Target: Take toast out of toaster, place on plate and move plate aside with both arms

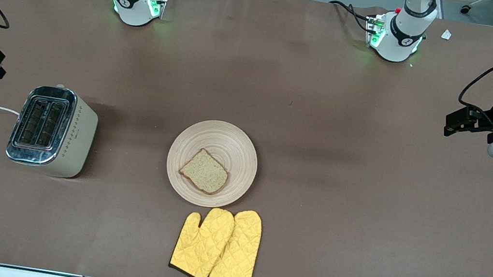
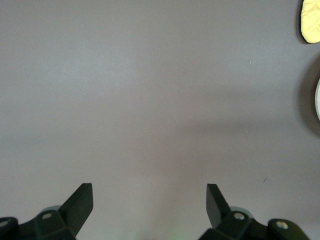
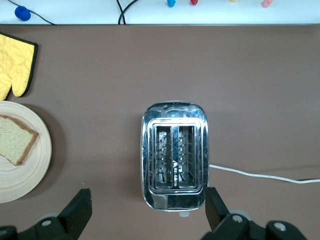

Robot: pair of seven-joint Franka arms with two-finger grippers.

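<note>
Toast (image 1: 205, 171) already lies flat on the plate (image 1: 187, 142), beside the empty toaster (image 1: 52, 131). Your left end effector (image 2: 150, 200) hangs wide open, holding nothing, over bare tabletop (image 1: 344, 172) well apart from the plate; your right end effector (image 3: 147, 207), likewise, over the toaster. Bring both to facing rims and grip level.

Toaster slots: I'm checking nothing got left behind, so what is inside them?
Both slots of the toaster show only bare wire racks, no bread. The very bottom of each slot is too dark to see. The toast lies on the plate.
</note>
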